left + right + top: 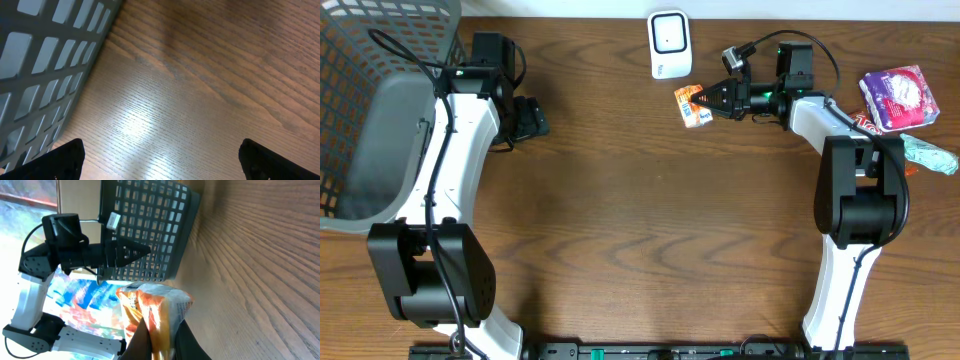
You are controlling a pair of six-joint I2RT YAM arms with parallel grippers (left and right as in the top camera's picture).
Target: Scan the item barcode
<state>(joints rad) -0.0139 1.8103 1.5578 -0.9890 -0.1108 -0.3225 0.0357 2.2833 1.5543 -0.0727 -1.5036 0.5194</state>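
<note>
A small orange crinkly plastic snack packet [690, 106] sits pinched at one end between the pressed-together black fingers of the right gripper [712, 99], at the far side of the brown wood-grain table [650, 210]. The packet hangs just in front of, and a little to the right of, a white rounded-rectangle barcode scanner [670, 44] with a dark-framed pale window on its face; the two are near each other but apart, with bare wood between them. In the right wrist view the packet's wrinkled foil bulges out from between the fingers [141, 341], and whether it touches the tabletop cannot be told. To the right of that arm's white and black base lie a purple and pink glossy packet [900, 97], a pale green wrapped item [932, 156] and a bit of red packaging [863, 124], all well apart from the scanner. At the left edge stands a grey plastic basket [380, 100] with a grid of square holes in its walls. The left gripper [532, 118] hovers beside it over bare wood, its two black fingers spread wide and holding nothing. The tabletop is smooth with a soft sheen, showing pale reflections of light.
</note>
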